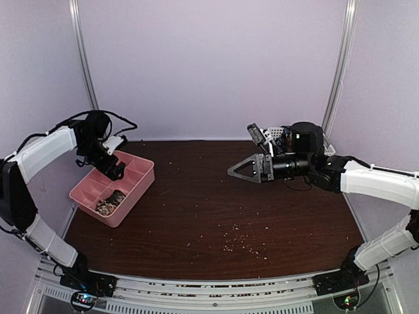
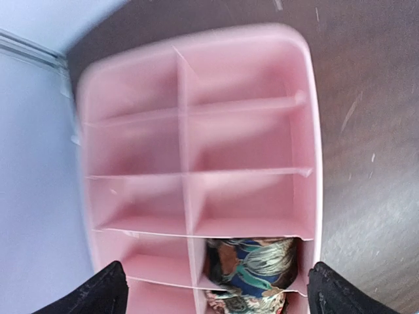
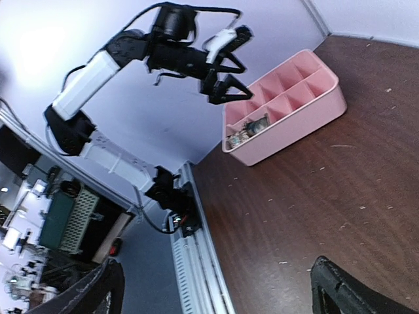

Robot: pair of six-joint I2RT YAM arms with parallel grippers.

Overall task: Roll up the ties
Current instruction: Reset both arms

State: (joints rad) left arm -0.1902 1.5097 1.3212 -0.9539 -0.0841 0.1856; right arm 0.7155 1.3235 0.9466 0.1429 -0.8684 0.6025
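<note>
Currently the left end effector (image 1: 116, 171) hangs over the pink tray (image 1: 136, 193), fingers spread, gripping nothing. Rolled ties (image 2: 252, 271) sit in compartments at the tray's near end. The right end effector (image 1: 237, 172) hovers above the tabletop (image 1: 196, 196), released and empty. Crumbs (image 1: 239, 242) dot the wood.

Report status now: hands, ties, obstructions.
Both open and empty: left hand over pink tray, right hand above table. Coiled ties sit in tray's end compartments. Pale crumbs scattered on table; nothing blocking tray.
</note>
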